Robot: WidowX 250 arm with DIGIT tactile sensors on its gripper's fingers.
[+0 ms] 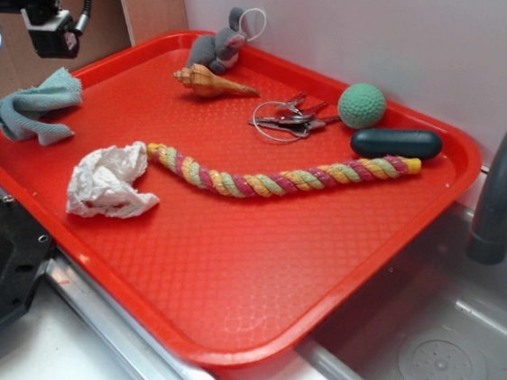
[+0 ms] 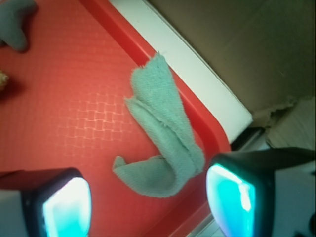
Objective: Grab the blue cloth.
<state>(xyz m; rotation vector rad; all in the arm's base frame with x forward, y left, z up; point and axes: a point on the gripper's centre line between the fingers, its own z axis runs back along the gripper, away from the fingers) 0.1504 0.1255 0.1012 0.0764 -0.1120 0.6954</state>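
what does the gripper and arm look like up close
The gripper has two chunky black fingers with glossy pads glowing teal-cyan. From outside, the arm is black hardware with a corrugated grey cable and a small boxy white-faced module.

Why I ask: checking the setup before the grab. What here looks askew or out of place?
The blue cloth lies crumpled against the red tray rim at its left edge, inside the tray, its edges frayed. Nothing else stands out.
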